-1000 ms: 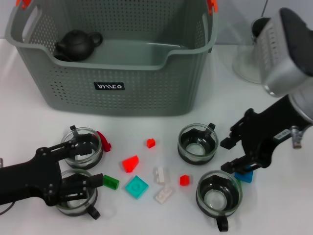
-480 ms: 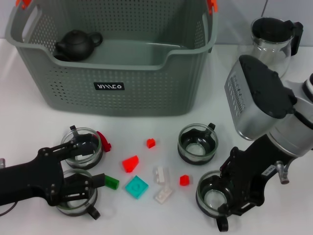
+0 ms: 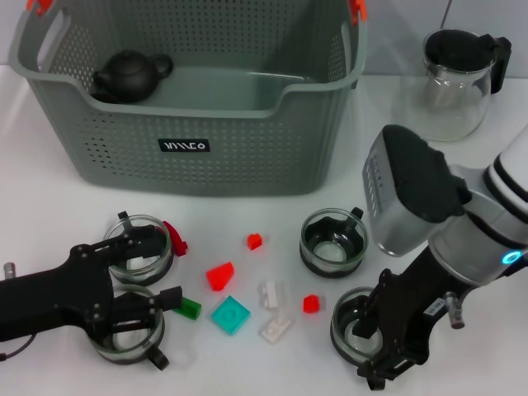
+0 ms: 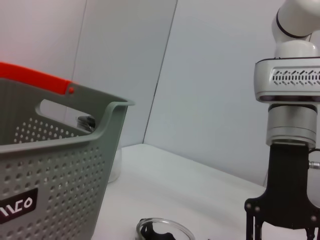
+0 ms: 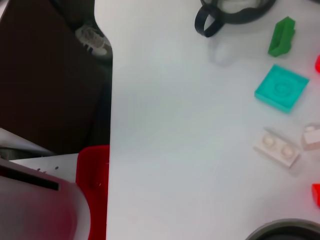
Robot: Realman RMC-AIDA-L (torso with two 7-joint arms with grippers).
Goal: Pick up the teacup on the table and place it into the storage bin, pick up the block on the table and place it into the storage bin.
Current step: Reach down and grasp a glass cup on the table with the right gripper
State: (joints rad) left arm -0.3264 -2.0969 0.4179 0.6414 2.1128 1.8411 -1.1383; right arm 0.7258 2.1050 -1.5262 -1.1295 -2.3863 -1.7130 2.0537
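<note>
White tabletop [image 3: 49,194] fills the head view, with the storage bin [image 3: 194,140] across the upper left and middle. Its front carries one small black label [image 3: 184,146] with white lettering too stylised to read. Two orange clips show on the rim, one at the upper left corner [image 3: 37,5] and one at the upper right [image 3: 357,7]. One black teapot [image 3: 128,74] sits inside the bin, upper left. One glass pitcher [image 3: 455,82] with a black lid stands on the table at upper right.

Four glass teacups with black holders are on the table: two at lower left [image 3: 139,247] [image 3: 128,330], one at centre right [image 3: 333,241], and one at lower right [image 3: 363,330].

Small blocks lie scattered between them, at least eight: four red [image 3: 254,241] [image 3: 219,275] [image 3: 310,304], one green [image 3: 187,308], one teal square [image 3: 230,314] and two white [image 3: 269,294] [image 3: 275,328].

The left gripper [image 3: 140,280] hovers at lower left, its fingers spread apart above the two left cups. The right gripper [image 3: 388,334] is down over the lower right cup; its fingers are apart.
</note>
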